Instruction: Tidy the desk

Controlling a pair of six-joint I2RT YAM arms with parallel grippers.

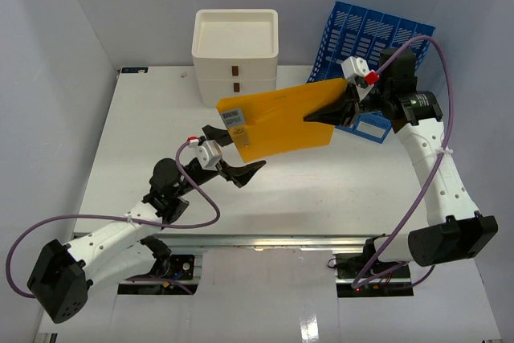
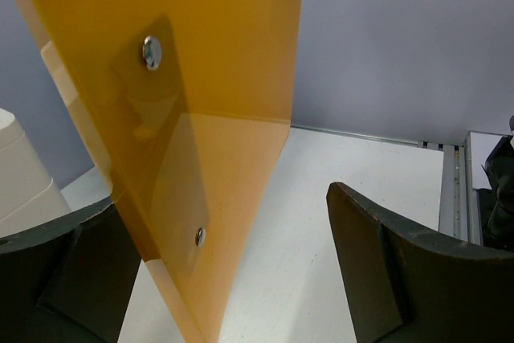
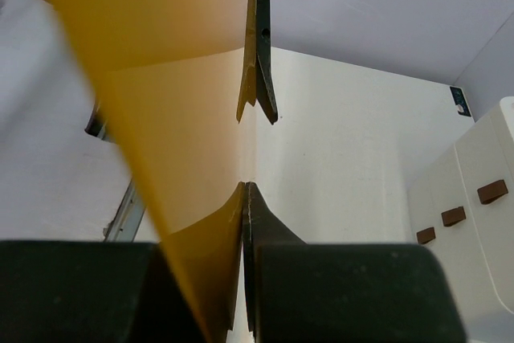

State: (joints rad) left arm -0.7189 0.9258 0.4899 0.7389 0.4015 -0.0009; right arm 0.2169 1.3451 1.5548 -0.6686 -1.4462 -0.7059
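Beside blue rack (image 1: 377, 30): yellow folder (image 1: 277, 122) (clamped in right fingers (image 1: 331, 110))

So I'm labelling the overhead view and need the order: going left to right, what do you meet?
Left gripper → folder → right gripper → blue rack. The drawer box is left out, because it spans the same stretch as the left gripper and the folder's left end.
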